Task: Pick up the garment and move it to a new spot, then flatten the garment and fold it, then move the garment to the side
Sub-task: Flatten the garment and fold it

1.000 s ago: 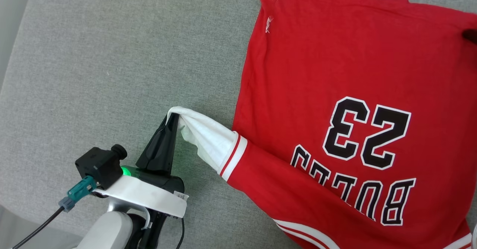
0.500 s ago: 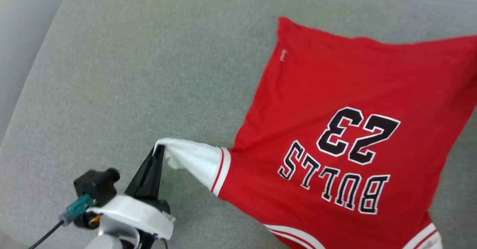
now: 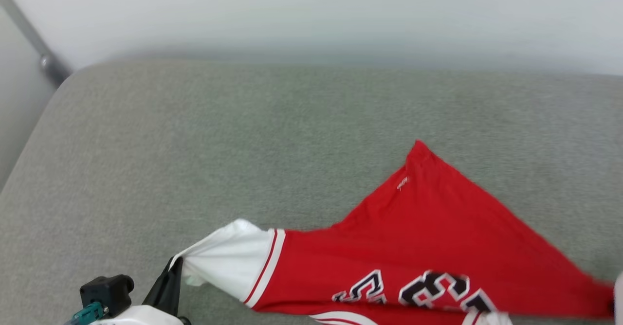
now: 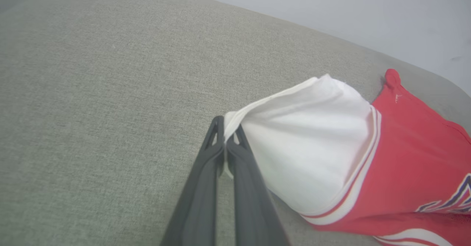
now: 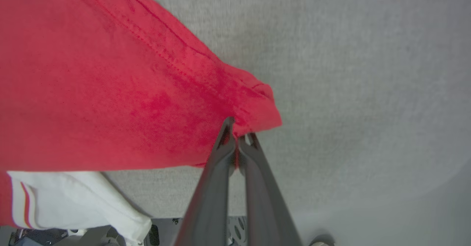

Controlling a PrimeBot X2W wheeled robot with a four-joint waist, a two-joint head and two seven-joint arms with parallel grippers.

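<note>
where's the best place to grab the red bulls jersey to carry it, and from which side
By two outer edges, as now: the left gripper shut on the white sleeve cuff, coming from left of the jersey; the right gripper shut on a red hem corner, from its right. Thin edges suit the narrow fingers, and wide-apart holds probably keep the cloth spread.

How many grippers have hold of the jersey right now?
2. The left gripper pinches the edge of the white sleeve of the garment; the right gripper pinches a red hemmed corner. Both pinches show plainly in the wrist views.
</note>
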